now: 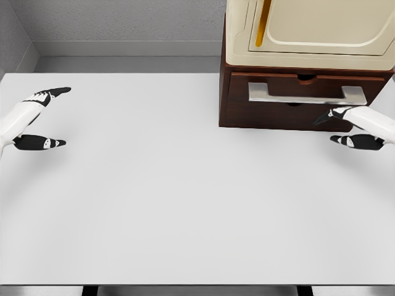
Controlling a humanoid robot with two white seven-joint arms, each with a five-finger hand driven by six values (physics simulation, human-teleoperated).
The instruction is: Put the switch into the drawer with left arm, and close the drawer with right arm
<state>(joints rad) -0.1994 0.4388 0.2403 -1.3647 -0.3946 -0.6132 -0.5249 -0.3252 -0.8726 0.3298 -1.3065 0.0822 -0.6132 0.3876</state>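
Head view of the workspace. Nearest the robot, the white table (185,203) spreads across most of the frame. At its left edge the left hand (38,120) enters, white forearm angled upward; its dark fingers (54,92) point rightward above the thumb, spread apart and holding nothing. At the right edge the right hand (355,128) mirrors this pose, its fingers pointing leftward, likewise relaxed and empty, just in front of the cabinet's lower right corner; whether it touches the wood cannot be told. Farther back stands the dark wooden cabinet (271,117), its drawer (305,86) bearing a pale metal handle (307,94) and appearing pushed in or nearly so. A cream appliance (308,31) with an amber strip sits on top. The switch is not visible anywhere. No legible writing appears.
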